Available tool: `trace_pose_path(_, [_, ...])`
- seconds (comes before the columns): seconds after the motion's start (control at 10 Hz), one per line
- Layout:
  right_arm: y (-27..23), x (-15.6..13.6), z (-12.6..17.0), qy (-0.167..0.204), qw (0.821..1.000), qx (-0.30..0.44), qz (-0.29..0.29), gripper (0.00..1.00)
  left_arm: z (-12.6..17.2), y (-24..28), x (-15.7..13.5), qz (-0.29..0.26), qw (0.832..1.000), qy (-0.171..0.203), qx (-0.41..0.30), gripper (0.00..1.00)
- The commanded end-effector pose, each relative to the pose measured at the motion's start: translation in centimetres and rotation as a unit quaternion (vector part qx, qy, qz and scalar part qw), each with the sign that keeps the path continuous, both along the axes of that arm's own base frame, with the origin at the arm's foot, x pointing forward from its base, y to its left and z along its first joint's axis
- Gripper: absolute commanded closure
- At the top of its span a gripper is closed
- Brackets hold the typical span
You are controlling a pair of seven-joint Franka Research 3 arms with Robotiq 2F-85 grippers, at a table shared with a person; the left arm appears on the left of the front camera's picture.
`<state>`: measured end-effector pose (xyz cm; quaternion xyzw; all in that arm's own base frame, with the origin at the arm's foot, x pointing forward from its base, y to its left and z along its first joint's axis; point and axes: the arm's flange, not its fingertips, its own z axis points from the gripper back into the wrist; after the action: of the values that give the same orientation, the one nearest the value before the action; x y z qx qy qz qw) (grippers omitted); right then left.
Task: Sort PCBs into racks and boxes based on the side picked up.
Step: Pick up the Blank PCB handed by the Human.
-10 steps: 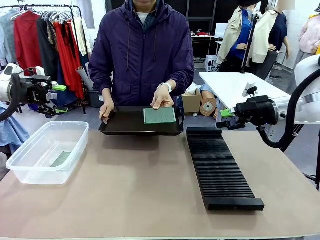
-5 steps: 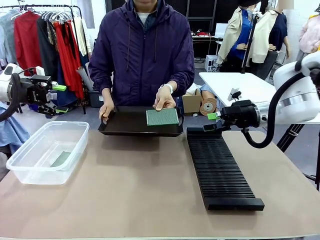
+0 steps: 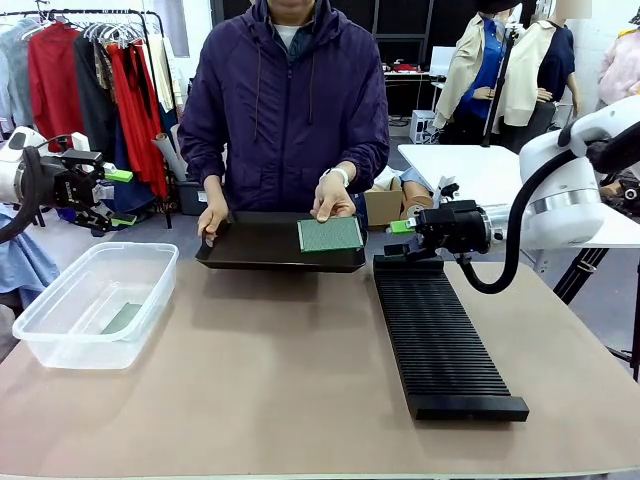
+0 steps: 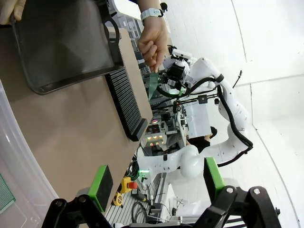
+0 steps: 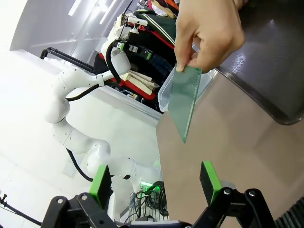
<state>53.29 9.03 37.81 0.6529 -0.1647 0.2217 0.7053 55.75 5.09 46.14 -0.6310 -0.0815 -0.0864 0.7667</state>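
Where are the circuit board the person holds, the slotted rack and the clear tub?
circuit board (image 3: 331, 234), front view, middle of its green face.
slotted rack (image 3: 440, 340), front view, middle of its slotted top.
clear tub (image 3: 85, 352), front view, its near wall.

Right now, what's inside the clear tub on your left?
One green PCB lies flat on the floor of the clear tub. The rest of the floor looks bare through the walls. The PCB's underside is hidden against the floor.

Room | my desk (image 3: 250, 400): plain beige top | far left I see a clothes rail (image 3: 90, 14) with red and grey garments (image 3: 55, 75) | far right: white table (image 3: 470, 175) | floor (image 3: 150, 235): grey, a cardboard box (image 3: 383, 207) on it | wall (image 4: 266, 38): white
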Motion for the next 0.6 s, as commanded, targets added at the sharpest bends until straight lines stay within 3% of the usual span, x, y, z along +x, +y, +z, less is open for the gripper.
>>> trace_pose_path(0.0, [2.0,1.8,0.4,0.015,1.000,-0.004,-0.009,0.00,0.2,0.1,-0.2,0.001,1.000,-0.002,0.000,0.00])
trace_pose_path(0.5, [6.0,4.6,0.4,0.003,1.000,-0.010,-0.011,0.00,0.2,0.1,-0.2,0.001,1.000,-0.002,0.000,0.00])
